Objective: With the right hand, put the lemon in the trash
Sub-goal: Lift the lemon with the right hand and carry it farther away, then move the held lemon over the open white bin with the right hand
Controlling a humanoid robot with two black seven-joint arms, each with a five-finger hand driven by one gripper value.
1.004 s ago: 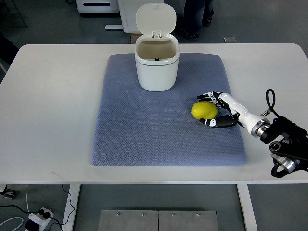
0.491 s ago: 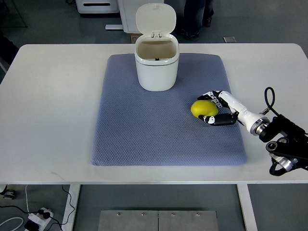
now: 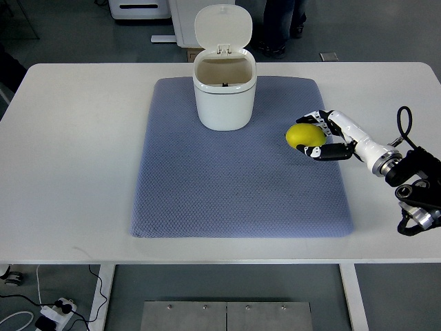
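The right hand [image 3: 318, 136], white with black fingers, grasps the round yellow lemon [image 3: 306, 136] over the right part of the grey-blue quilted mat [image 3: 207, 186] on the white table [image 3: 76, 152], right of the open white plastic trash bin [image 3: 224, 93].

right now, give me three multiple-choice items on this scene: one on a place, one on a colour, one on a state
1. Where is the lemon?
A. in the bin
B. in the right hand, over the mat's right side
C. on the bare table

2. What colour is the mat?
A. blue-grey
B. red
C. green

3. How is the bin's lid?
A. shut
B. lying on the mat
C. flipped open

Key: 1 B, the fingers wrap the lemon, right of the bin. 2 A, the mat shows blue-grey under the bin. 3 C, the lid stands up behind the open rim.
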